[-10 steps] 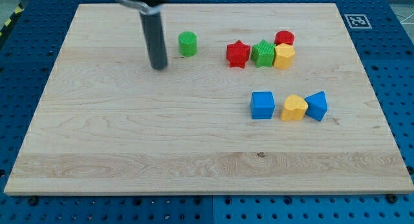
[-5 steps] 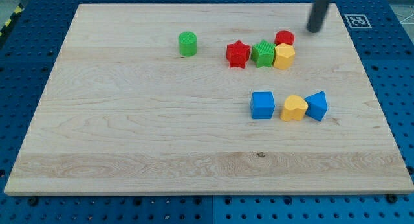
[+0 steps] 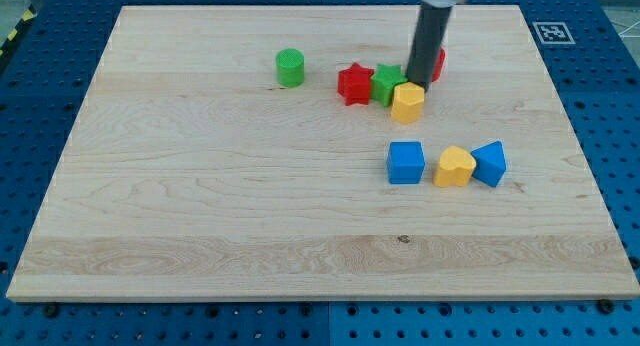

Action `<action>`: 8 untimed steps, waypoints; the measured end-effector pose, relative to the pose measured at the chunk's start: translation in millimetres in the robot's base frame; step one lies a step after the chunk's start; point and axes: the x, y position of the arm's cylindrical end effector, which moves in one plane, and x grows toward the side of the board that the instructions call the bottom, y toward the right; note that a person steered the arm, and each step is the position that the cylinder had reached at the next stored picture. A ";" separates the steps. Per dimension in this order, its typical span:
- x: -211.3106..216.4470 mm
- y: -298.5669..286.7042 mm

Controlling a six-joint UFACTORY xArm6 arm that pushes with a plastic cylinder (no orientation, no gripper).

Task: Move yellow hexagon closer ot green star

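Note:
The yellow hexagon (image 3: 407, 102) lies on the wooden board (image 3: 200, 186), touching the lower right side of the green star (image 3: 388, 84). My tip (image 3: 420, 83) stands just above the yellow hexagon, at its top right edge, and to the right of the green star. The rod hides most of a red cylinder (image 3: 438, 63) behind it. A red star (image 3: 353, 84) touches the green star on its left.
A green cylinder (image 3: 290, 67) stands alone to the left of the cluster. Lower right, a blue cube (image 3: 406, 162), a yellow heart (image 3: 455, 167) and a blue triangular block (image 3: 490, 163) sit in a row.
My tip swept from the board's left to the top right, then came down-left to the cluster. The yellow hexagon, green star and red star have shifted left and slightly down.

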 end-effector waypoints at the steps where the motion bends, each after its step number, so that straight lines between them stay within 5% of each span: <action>1: 17.1 -32.9; 3: 34.9 -21.4; 5: -0.1 10.3; 7: 47.3 92.2; 8: 66.7 86.8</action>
